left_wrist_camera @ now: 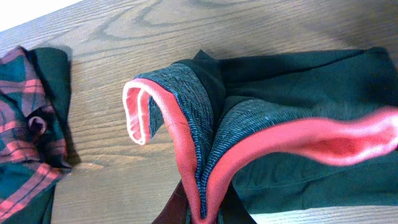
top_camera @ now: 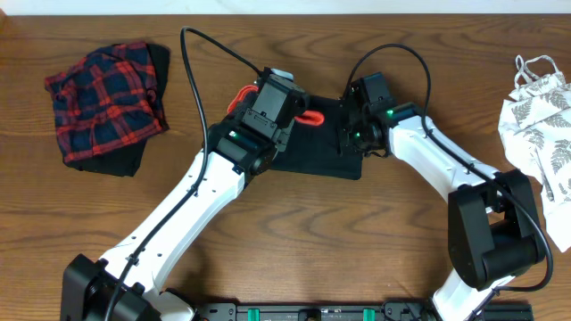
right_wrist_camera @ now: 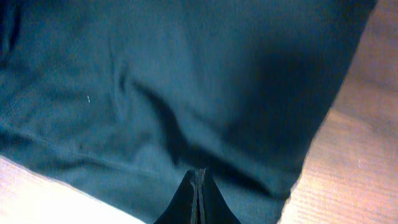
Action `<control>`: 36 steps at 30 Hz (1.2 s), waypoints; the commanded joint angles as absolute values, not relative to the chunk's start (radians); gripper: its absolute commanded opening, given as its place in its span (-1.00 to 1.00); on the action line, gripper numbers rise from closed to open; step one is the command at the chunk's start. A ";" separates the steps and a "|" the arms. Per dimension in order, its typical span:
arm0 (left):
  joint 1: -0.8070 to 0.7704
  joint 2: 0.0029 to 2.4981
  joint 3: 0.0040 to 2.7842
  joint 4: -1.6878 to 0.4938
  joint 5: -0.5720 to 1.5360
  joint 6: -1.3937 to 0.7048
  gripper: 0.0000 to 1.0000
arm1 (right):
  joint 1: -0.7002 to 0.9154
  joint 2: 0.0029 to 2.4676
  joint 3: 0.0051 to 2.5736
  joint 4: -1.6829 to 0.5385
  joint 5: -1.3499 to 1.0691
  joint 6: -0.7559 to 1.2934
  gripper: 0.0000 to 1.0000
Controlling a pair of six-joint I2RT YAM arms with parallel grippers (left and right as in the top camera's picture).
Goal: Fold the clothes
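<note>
Pressed-together tips of the right gripper (right_wrist_camera: pixel 198 186) sit against the black cloth at the right end of the leggings (top_camera: pixel 317 153). Whether a fold is caught between them cannot be told. At the left end, the left gripper (left_wrist_camera: pixel 204 214) is closed on the grey-and-coral waistband (left_wrist_camera: pixel 186 124). The band stands off the table (top_camera: pixel 357 250) in an open loop with its coral lining showing.

The leggings lie folded at mid-table, and the step in hand looks to be carrying the waistband end over to make a fold. Done well, the pinch would take both layers of the band, not just the lining. The lift would be low and level so the loop does not twist. The band would be laid edge to edge on the cloth beneath. The right tips would serve best as an anchor, so the leggings do not drag across the wood. Letting go too early risks the elastic springing back into a hump.

Both arms converge on the leggings. The left runs diagonally up from the near-left, its wrist bent down over the band. The right elbows out beyond the right end and doubles back, wrist tipped down.

Well left of the leggings lies a crumpled plaid piece (top_camera: pixel 103 98). Well to their right is a white top (top_camera: pixel 540 116).
</note>
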State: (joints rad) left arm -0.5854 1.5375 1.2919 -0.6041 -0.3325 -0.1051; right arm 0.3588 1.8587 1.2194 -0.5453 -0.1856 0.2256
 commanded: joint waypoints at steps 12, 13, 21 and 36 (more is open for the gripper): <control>-0.584 1.541 1.319 -0.587 -0.385 -0.115 -0.88 | 0.361 2.012 1.180 -0.435 -0.200 0.216 -0.97; -0.585 1.541 1.319 -0.576 -0.385 -0.115 -0.88 | 0.361 2.024 1.180 -0.437 -0.212 0.216 -0.97; -0.622 1.552 1.318 -0.517 -0.331 -0.136 -0.88 | 0.380 2.040 1.180 -0.416 -0.252 0.211 -0.97; -0.693 1.627 1.319 -0.506 -0.300 -0.144 -0.88 | 0.414 2.040 1.180 -0.412 -0.251 0.225 -0.97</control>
